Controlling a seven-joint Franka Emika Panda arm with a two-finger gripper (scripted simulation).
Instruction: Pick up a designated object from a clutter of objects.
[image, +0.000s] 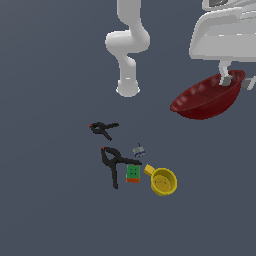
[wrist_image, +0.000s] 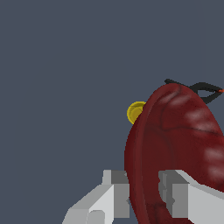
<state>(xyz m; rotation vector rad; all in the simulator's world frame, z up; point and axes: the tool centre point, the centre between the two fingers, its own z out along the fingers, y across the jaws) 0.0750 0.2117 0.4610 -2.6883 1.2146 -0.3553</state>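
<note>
The gripper (wrist_image: 143, 192) clamps the bowl's (wrist_image: 175, 148) rim, one finger (wrist_image: 116, 192) outside, the other inside (the bowl hangs tilted, clear of the floor). Beyond it lie the mug (image: 163, 181), the cube (image: 133, 173), a tiny grey piece (image: 139, 150) and two clamps (image: 116, 162) (image: 103, 129).

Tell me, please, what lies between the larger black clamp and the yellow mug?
The green-orange cube sits between the larger black clamp and the yellow mug, shown in the exterior view.
</note>
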